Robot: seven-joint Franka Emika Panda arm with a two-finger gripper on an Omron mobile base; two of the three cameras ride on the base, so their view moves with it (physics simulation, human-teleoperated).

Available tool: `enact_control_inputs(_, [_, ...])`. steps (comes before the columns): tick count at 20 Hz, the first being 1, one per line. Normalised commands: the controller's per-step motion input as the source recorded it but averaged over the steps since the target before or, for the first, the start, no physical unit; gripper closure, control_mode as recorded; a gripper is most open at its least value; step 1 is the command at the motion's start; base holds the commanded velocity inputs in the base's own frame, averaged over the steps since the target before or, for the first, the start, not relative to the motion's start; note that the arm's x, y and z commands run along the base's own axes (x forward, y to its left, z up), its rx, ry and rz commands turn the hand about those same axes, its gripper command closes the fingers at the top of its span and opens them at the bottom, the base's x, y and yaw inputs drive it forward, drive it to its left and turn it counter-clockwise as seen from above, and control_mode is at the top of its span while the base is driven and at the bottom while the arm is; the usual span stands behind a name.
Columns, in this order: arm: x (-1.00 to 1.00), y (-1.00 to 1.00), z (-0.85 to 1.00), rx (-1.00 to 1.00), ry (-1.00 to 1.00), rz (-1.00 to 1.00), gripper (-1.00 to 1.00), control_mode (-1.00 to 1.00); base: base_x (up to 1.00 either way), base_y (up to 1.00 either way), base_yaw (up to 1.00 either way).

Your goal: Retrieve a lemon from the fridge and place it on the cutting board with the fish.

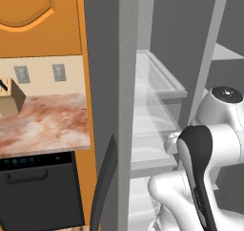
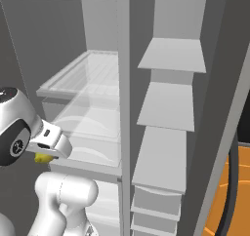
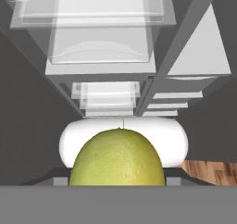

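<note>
So we have the lemon (image 3: pixel 116 158) right up against the hand camera, big yellow-green dome filling the lower middle of the hand view, sitting between the fingers. Its rounded end points up in that view, toward the white arm link behind it; we can't read the long axis properly because the lower part is hidden behind the grey gripper body. In the right base view a bit of yellow (image 2: pixel 43 158) pokes out just under the gripper (image 2: pixel 46 152), in front of the open fridge (image 2: pixel 124 84), beside the clear drawers on the left side.

Gripper jaws are partly closed, about halfway, and clamped on the lemon; the fingertips themselves are hidden behind the fruit in the hand view, only small grey corners show either side.

Fridge is open, white shelves on the right column, clear drawers on the left. Left base view shows a marble counter (image 1: pixel 43 122) and a black dishwasher (image 1: pixel 40 192) left of the fridge wall.
</note>
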Motion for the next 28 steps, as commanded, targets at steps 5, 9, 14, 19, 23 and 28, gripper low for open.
enact_control_inputs(5, [0.0, 0.0, 0.0, 0.0, 0.0, 0.0, 1.0, -1.0, 0.0, 0.0, 0.0])
enact_control_inputs(9, [-0.09, 0.0, 0.0, 0.0, 0.0, 0.0, 1.0, 1.0, -0.08, 0.0, 0.0])
enact_control_inputs(14, [0.0, 0.0, 0.0, 0.0, 0.0, 0.0, 1.0, 1.0, -0.69, -0.03, -0.02])
enact_control_inputs(19, [0.0, 0.0, 0.0, 0.0, 0.0, 0.0, 1.0, 1.0, -0.93, 0.0, -0.02])
enact_control_inputs(23, [0.0, 0.0, 0.0, 0.0, 0.0, 0.0, 1.0, 1.0, -0.95, 0.0, -0.03])
enact_control_inputs(28, [0.0, 0.0, 0.0, 0.0, 0.0, 0.0, 1.0, 1.0, -0.68, 0.25, -0.01])
